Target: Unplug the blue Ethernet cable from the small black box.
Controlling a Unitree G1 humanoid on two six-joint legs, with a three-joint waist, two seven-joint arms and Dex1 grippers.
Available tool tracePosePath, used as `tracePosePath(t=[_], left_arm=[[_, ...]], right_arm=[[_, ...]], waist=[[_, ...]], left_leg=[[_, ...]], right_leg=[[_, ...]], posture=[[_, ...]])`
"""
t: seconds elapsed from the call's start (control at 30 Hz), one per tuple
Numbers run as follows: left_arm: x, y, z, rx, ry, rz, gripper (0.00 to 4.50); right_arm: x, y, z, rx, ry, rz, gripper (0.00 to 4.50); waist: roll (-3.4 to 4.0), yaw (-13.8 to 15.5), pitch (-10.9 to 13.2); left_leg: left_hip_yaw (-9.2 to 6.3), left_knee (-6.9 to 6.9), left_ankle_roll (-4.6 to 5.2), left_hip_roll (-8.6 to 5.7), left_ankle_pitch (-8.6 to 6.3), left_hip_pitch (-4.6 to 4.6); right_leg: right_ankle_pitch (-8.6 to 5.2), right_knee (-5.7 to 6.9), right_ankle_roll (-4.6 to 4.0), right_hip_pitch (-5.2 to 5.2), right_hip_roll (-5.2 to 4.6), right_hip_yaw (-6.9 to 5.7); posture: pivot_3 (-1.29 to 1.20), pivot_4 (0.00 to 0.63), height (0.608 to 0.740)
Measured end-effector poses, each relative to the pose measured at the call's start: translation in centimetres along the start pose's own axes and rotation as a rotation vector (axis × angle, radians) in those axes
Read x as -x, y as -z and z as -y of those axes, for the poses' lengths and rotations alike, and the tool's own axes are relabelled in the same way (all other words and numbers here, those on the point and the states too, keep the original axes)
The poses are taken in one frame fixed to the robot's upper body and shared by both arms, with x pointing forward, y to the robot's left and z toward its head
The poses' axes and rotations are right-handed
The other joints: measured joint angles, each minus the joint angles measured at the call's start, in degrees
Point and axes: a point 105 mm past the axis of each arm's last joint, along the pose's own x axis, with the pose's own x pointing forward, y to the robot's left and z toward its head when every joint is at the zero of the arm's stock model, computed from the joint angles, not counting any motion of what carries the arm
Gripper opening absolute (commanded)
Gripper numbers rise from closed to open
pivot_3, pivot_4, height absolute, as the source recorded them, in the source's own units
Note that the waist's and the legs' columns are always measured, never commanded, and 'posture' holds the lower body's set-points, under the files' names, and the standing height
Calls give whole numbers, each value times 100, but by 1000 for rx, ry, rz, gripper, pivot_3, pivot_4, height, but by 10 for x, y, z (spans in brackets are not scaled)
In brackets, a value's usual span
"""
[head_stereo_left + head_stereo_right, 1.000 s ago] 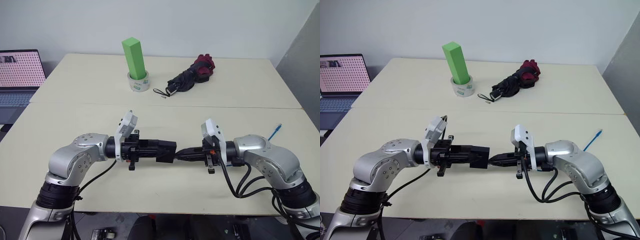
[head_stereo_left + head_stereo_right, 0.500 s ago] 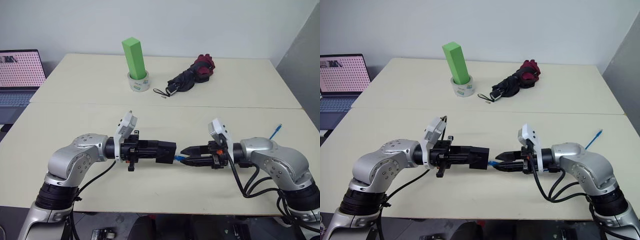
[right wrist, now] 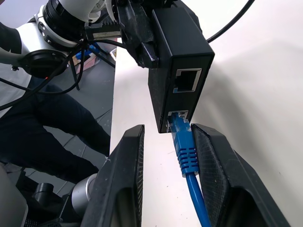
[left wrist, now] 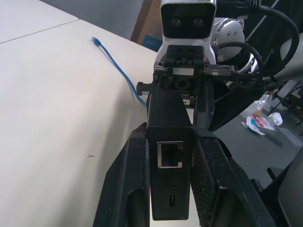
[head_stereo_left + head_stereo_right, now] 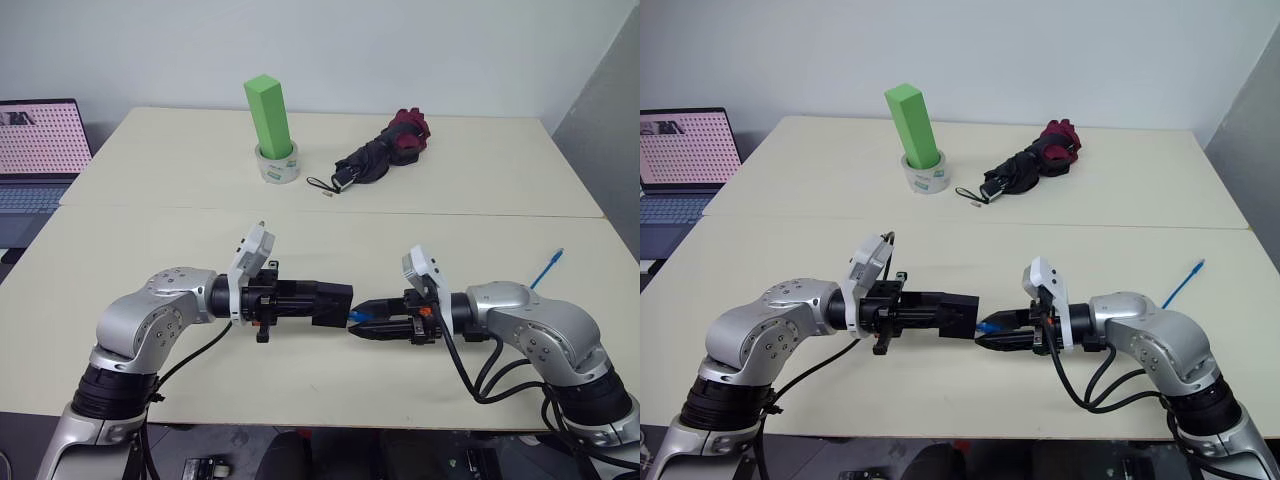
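Observation:
My left gripper point(image 5: 326, 303) is shut on the small black box point(image 5: 338, 297) and holds it level above the table, ports facing right. In the left wrist view the box point(image 4: 169, 118) sits clamped between both fingers, its upper port empty. The blue Ethernet cable's plug point(image 3: 182, 137) is seated in the box's lower port. My right gripper point(image 5: 360, 326) stands open with a finger on each side of that plug, tips just short of the box point(image 3: 177, 56). The cable trails back under my right arm, and its far end point(image 5: 548, 266) lies on the table at the right.
A green block point(image 5: 268, 115) stands in a roll of tape point(image 5: 278, 166) at the back of the table. A black-and-red folded umbrella point(image 5: 380, 153) lies to its right. A laptop point(image 5: 35, 150) sits off the table's left edge. The table's front edge runs just below both arms.
My right gripper has opened from shut, and its wrist has rolled and dipped slightly. The blue plug now shows between its fingers. The left gripper and the box have stayed still.

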Motion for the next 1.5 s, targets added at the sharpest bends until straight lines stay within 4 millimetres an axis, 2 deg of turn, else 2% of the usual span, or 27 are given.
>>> tracePosePath(t=[0.13, 0.17, 0.57, 0.8, 1.1, 1.37, 1.4, 1.5], left_arm=[[0, 0, 1, -4, 4, 0, 776], [0, 0, 1, -4, 4, 0, 776], [1, 4, 8, -38, 26, -22, 775], [1, 27, 11, -141, 37, -125, 775], [2, 29, 7, -179, -1, -119, 775], [1, 32, 4, -134, -21, -118, 775], [1, 32, 3, -131, -22, -117, 775], [1, 31, 0, -120, -36, -117, 774]], right_arm=[[0, 1, 2, -7, 7, -7, 123], [0, 1, 2, -8, 6, -7, 7], [-1, 2, -2, -7, -47, -46, 8], [7, 14, -1, 6, -65, -119, 8], [8, 14, 3, 66, -56, -108, 8], [3, 17, 4, 93, -3, -114, 8], [2, 17, 4, 99, 0, -117, 709], [1, 18, 5, 141, 12, -131, 1362]], waist=[[0, 0, 0], [0, 0, 0], [0, 0, 0], [2, 2, 1], [1, 2, 2], [1, 2, 2], [1, 2, 2], [1, 2, 2]], left_leg=[[0, 0, 0, 0, 0, 0], [0, 0, 0, 0, 0, 0], [0, -1, 0, 0, 0, 0], [0, -1, 17, 0, -10, 0], [0, -1, 19, 0, -11, 0], [0, -1, 18, 0, -10, 0], [-1, -1, 18, 0, -10, 0], [-1, -1, 18, 0, -10, 0]], right_leg=[[0, 0, 0, 0, 0, 0], [0, 0, 0, 0, 0, 0], [0, -2, 0, 0, 0, 0], [0, -3, 0, 0, 0, 1], [0, -3, 0, 1, 0, 1], [0, -2, 0, 0, 0, 0], [0, -3, 0, 0, 0, -1], [0, -2, 0, 0, 0, -1]], posture=[[0, 150, 740], [0, 150, 740], [0, 150, 740], [0, 150, 740], [0, 150, 740], [0, 150, 740], [0, 150, 740], [0, 150, 740]])
